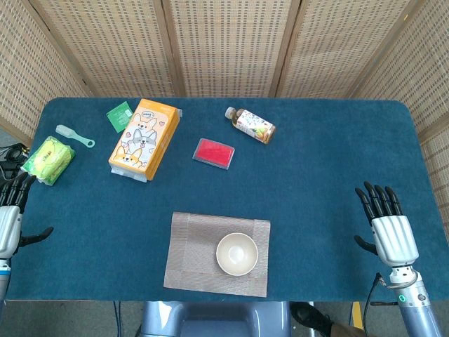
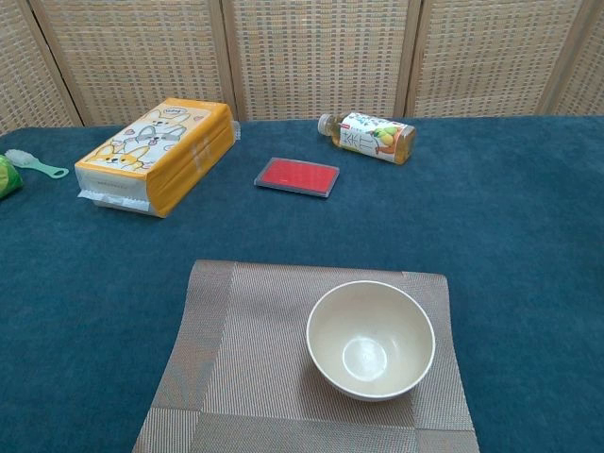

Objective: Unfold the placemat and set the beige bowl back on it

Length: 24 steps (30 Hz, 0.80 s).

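A grey-brown woven placemat point(image 1: 193, 253) point(image 2: 241, 368) lies flat near the table's front edge. The beige bowl point(image 1: 237, 253) point(image 2: 370, 339) stands upright and empty on the mat's right half. My left hand point(image 1: 10, 214) hovers at the far left edge of the table, fingers spread, holding nothing. My right hand point(image 1: 387, 221) is at the far right, fingers straight and apart, also empty. Both hands are well away from the mat and bowl. The chest view shows neither hand.
An orange tissue pack point(image 1: 144, 138) point(image 2: 159, 155), a red flat case point(image 1: 213, 153) point(image 2: 297, 176) and a lying bottle point(image 1: 250, 124) point(image 2: 373, 136) sit behind the mat. A green packet point(image 1: 120, 116), a small brush point(image 1: 74, 135) and a yellow-green bag point(image 1: 48, 159) lie far left.
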### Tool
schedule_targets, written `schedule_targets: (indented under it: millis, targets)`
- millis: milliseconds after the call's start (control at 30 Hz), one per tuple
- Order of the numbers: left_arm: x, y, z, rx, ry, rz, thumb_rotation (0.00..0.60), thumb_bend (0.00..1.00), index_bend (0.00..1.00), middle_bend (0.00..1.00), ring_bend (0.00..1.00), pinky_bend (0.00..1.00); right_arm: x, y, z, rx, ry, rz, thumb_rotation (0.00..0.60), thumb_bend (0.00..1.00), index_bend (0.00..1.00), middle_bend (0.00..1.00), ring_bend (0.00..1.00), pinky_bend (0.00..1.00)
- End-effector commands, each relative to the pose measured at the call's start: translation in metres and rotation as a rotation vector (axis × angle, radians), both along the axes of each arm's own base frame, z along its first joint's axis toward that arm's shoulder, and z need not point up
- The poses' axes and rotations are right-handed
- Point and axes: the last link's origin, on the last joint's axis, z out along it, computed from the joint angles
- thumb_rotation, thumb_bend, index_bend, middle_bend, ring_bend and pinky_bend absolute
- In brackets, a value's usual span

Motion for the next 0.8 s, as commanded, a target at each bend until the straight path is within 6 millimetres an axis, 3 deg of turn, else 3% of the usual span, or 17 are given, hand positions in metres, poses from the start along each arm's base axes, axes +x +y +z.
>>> schedule_targets:
  millis: [33, 167, 367, 467, 567, 800]
  targets:
    - [0.0, 0.0, 0.0, 0.004, 0.0, -0.004, 0.6, 0.0, 0.0, 0.0, 0.0, 0.0, 0.001, 0.001, 0.0, 0.007, 0.006, 0.007, 0.6, 0.0, 0.0, 0.0, 0.0, 0.0]
    - [0.0, -0.001, 0.0, 0.003, 0.001, -0.004, 0.6, 0.0, 0.0, 0.0, 0.0, 0.0, 0.007, 0.002, -0.005, 0.043, 0.0, 0.052, 0.6, 0.0, 0.0, 0.0, 0.0, 0.0]
    - [0.002, 0.002, -0.002, -0.001, 0.005, -0.011, 0.6, 0.0, 0.0, 0.0, 0.0, 0.0, 0.033, -0.001, -0.032, 0.368, -0.023, 0.26, 0.6, 0.0, 0.02, 0.0, 0.0, 0.0]
    - [0.001, 0.003, -0.002, 0.004, 0.006, -0.003, 0.6, 0.0, 0.0, 0.0, 0.0, 0.0, 0.051, -0.009, -0.047, 0.484, 0.072, 0.395, 0.6, 0.0, 0.06, 0.0, 0.0, 0.0]
    - [0.001, 0.003, -0.001, 0.008, 0.004, 0.0, 0.6, 0.0, 0.0, 0.0, 0.0, 0.0, 0.061, -0.013, -0.056, 0.515, 0.121, 0.446, 0.6, 0.0, 0.07, 0.0, 0.0, 0.0]
    - [-0.002, 0.007, -0.003, 0.0, 0.011, 0.019, 0.6, 0.0, 0.0, 0.0, 0.0, 0.0, 0.106, -0.019, -0.092, 0.602, 0.208, 0.619, 0.6, 0.0, 0.1, 0.0, 0.0, 0.0]
